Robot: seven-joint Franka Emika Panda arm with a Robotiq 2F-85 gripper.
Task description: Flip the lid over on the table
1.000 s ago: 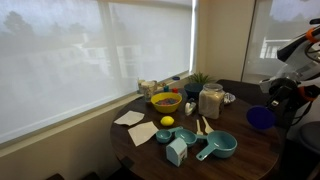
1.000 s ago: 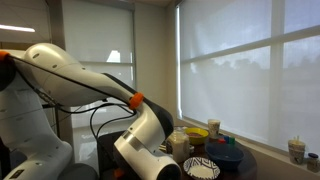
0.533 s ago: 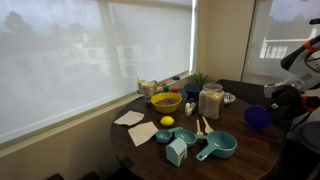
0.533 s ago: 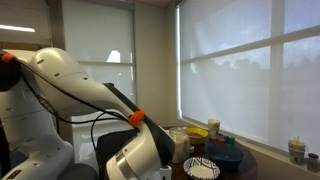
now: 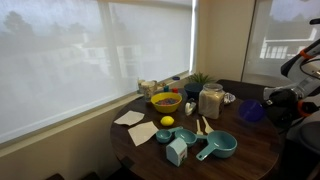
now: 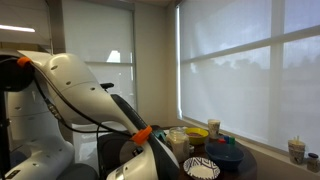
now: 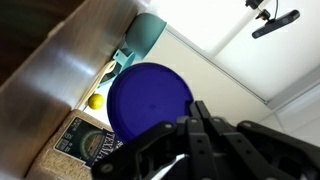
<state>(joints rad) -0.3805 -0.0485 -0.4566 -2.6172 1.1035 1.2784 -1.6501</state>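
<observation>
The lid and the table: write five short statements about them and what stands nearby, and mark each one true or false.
1. The lid is round and dark blue. True.
2. The lid lies flat on the table. False: the gripper holds it by the rim, tilted up off the table.
3. A lemon sits on the table next to the yellow bowl. True.
4. The teal cups are stacked inside the yellow bowl. False: they stand on the table, apart from the bowl.
5. The gripper is open and holds nothing. False: it is shut on the lid.
</observation>
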